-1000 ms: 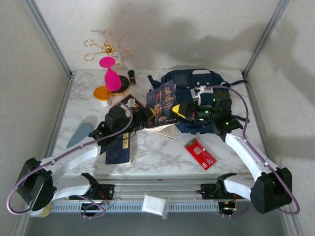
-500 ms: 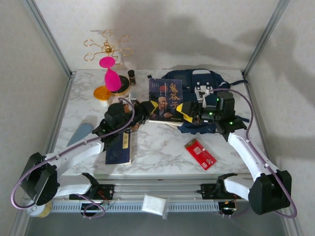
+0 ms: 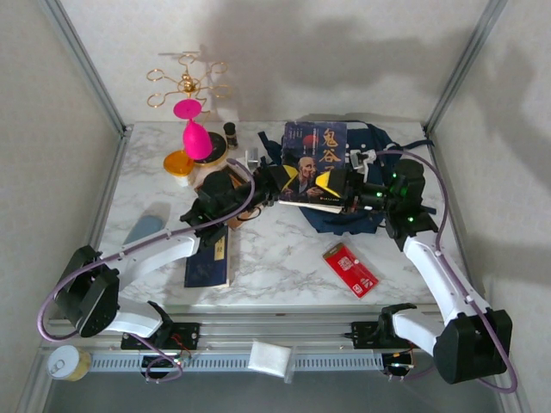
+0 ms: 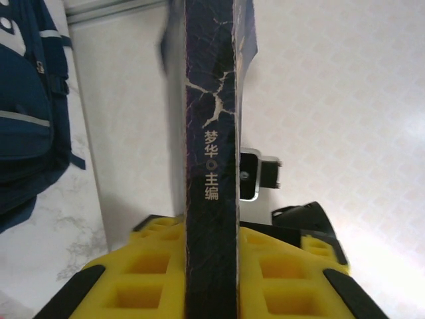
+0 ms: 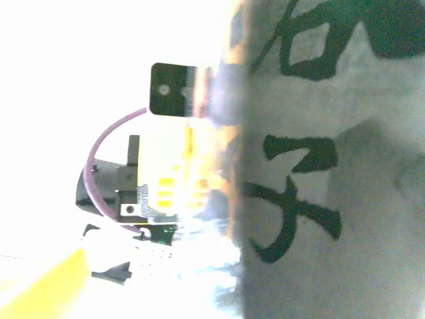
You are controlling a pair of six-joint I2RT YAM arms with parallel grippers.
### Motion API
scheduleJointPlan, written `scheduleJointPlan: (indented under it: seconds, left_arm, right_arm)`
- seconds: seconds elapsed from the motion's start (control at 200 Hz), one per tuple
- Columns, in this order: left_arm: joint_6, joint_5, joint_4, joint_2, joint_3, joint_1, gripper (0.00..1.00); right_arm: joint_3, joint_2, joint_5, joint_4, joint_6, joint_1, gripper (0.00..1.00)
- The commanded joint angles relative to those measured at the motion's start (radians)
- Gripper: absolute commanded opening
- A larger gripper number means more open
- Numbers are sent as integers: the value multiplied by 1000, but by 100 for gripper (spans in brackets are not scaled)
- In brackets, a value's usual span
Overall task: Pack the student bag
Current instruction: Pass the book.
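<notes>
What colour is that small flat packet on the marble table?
The packet is red, clearest from the top view.

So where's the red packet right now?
In the top view, the red packet lies flat on the marble table, front right, nearer the arm bases than the backpack and just left of the right arm.
</notes>
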Motion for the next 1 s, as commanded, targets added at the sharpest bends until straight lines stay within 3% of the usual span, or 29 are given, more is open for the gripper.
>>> scheduleJointPlan:
  seconds: [0.0, 0.14, 0.26, 0.36, 0.396, 0.476, 0.636, 0.751, 0.861, 0.996]
  left_arm:
    - [88, -31, -42, -1, 65, -3, 0]
    - [111, -35, -71, 11, 71, -2, 0]
    - [143, -38, -110, 15, 75, -2, 0]
    - [205, -25, -175, 30, 109, -4, 0]
    - [233, -19, -203, 40, 130, -7, 0]
    - [320, -18, -267, 57, 169, -14, 22]
    - [636, -6, -504, 138, 287, -19, 45]
    - [859, 19, -685, 263, 414, -37, 47]
    - [1036, 52, -746, 379, 490, -71, 49]
    - [1160, 75, -803, 544, 612, -108, 49]
  right_arm:
    - [24, -31, -34, -19, -24, -23, 86]
    - [20, -27, -11, -79, -76, -46, 58]
    - [25, -9, 17, -157, -138, -73, 24]
    - [32, -2, 42, -205, -188, -93, 6]
    - [35, 0, 47, -217, -202, -102, 3]
    - [46, 11, 65, -260, -234, -144, 0]
    - [93, 40, 121, -389, -312, -310, 0]
    - [128, 53, 251, -479, -367, -392, 0]
    - [130, 46, 380, -492, -374, -442, 0]
    - [133, 73, 499, -522, -398, -502, 0]
